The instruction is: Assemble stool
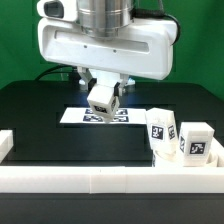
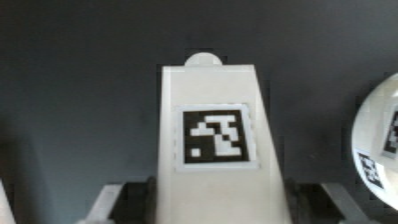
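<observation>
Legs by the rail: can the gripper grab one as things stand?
Probably not: the gripper is shut on another leg. The two legs by the rail stand uncovered, so from above the way looks free once it lets go.

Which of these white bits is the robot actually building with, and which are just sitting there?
Part of the job:
- held leg, in the gripper
- second leg and third leg, standing by the rail
- curved white edge, probably the seat

Just lying about:
- marker board
- white border rails
</observation>
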Robot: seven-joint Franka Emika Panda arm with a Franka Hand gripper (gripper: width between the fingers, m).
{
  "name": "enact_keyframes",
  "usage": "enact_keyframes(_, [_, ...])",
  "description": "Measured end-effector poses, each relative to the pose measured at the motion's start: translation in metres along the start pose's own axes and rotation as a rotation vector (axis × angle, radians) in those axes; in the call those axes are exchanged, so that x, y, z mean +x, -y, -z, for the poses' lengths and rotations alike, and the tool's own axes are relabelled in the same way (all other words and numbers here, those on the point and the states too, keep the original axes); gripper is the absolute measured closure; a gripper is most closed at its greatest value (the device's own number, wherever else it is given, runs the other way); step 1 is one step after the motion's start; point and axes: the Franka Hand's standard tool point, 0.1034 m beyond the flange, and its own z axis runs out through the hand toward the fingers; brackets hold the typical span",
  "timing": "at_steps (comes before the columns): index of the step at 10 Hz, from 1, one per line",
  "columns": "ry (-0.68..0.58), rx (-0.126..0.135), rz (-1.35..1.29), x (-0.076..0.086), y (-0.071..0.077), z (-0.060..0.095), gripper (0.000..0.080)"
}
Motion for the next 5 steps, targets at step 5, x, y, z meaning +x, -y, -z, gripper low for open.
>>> enact_keyframes(5, [-0.216,0.100,-0.026,-0.027,0.049,0.027,0.0462])
